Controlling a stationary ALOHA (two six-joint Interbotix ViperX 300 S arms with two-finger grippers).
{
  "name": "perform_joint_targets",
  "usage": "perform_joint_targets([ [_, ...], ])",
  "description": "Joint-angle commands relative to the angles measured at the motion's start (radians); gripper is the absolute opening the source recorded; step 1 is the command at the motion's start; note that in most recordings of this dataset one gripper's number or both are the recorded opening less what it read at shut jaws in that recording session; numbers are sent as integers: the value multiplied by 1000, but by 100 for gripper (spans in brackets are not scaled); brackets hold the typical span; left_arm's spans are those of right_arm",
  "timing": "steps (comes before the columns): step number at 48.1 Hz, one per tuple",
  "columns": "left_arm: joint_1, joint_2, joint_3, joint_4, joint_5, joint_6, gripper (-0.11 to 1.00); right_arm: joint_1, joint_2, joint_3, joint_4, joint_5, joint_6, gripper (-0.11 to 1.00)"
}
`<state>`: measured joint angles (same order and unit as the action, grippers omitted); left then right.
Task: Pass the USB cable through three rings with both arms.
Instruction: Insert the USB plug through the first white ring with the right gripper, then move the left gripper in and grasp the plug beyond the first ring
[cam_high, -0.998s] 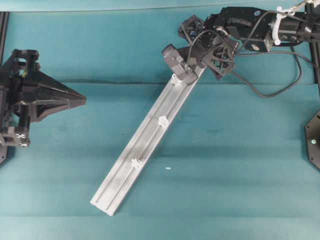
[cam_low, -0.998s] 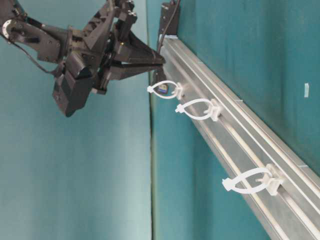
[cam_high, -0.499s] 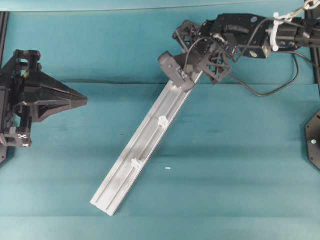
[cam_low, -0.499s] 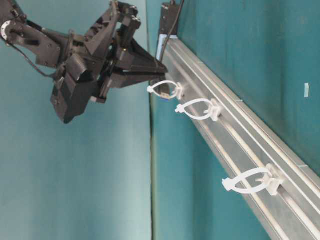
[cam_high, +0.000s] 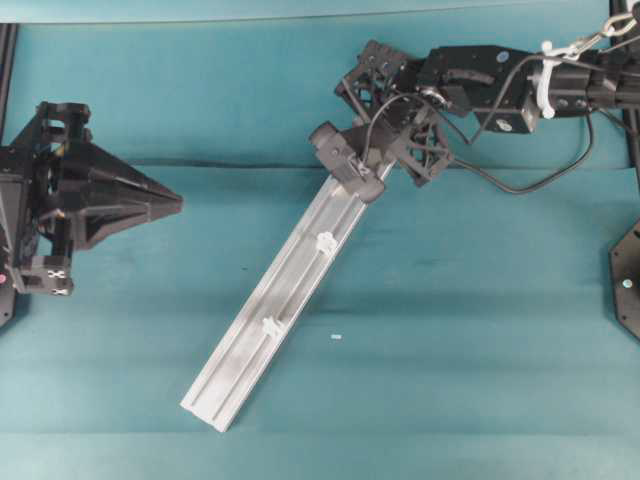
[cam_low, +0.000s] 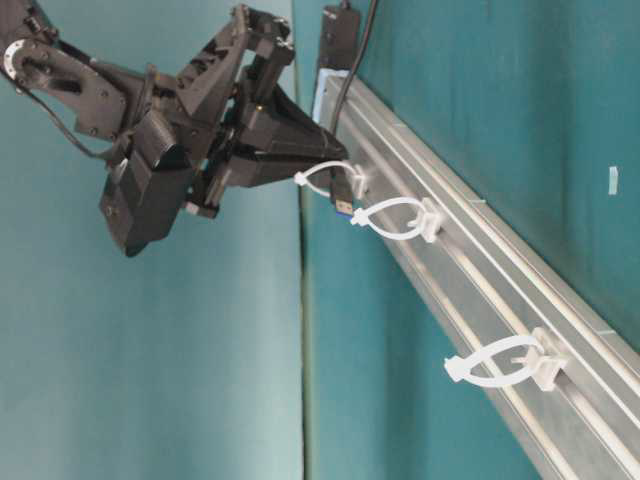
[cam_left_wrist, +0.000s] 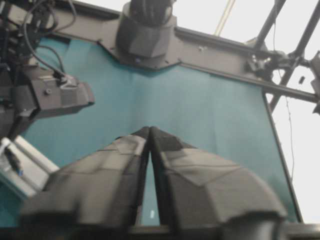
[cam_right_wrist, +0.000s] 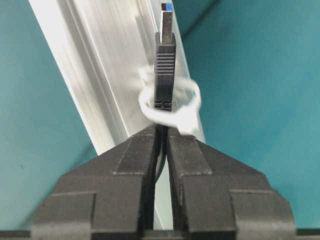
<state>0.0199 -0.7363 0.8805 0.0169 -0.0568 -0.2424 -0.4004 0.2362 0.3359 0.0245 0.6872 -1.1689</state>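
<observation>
Right pincer (cam_right_wrist: 161, 137) pinched tight on the USB cable (cam_right_wrist: 165, 65) just behind its plug, which pokes through the first ring (cam_right_wrist: 172, 107) on the rail (cam_high: 290, 290). Left pincer (cam_high: 172, 203) closed and empty, well apart over the tabletop (cam_high: 480, 330).

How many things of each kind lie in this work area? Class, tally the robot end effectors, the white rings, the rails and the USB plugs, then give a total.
End effectors: 2, left end effector and right end effector
White rings: 3
Silver rails: 1
USB plugs: 1
Total: 7
</observation>
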Motion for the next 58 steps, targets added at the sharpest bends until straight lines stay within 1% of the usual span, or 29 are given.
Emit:
perform_joint_targets([
  [1,11,8,-23,3,-5,-3,29,9,0,2,18,-25,-2,8],
  [8,29,35,-26,3,-17,2,65,9,-8,21,41,-64,8,8],
  [12,40,63,-18,3,-18,0,84,9,-11,29,43,-74,9,8],
  [15,49,94,-6,3,-18,-2,91,8,-12,34,43,-80,11,8],
  [22,86,195,14,3,-51,-14,90,3,-14,35,44,-84,12,8],
  [31,138,348,14,3,-167,-14,90,-5,-14,35,44,-87,14,8],
  [40,198,525,-8,3,-282,-14,90,-6,-15,35,44,-87,20,8],
  [46,210,606,-44,3,-337,-14,90,-8,-15,34,44,-87,34,8],
  [58,210,747,-95,3,-393,-9,90,-9,-15,29,44,-92,38,8],
])
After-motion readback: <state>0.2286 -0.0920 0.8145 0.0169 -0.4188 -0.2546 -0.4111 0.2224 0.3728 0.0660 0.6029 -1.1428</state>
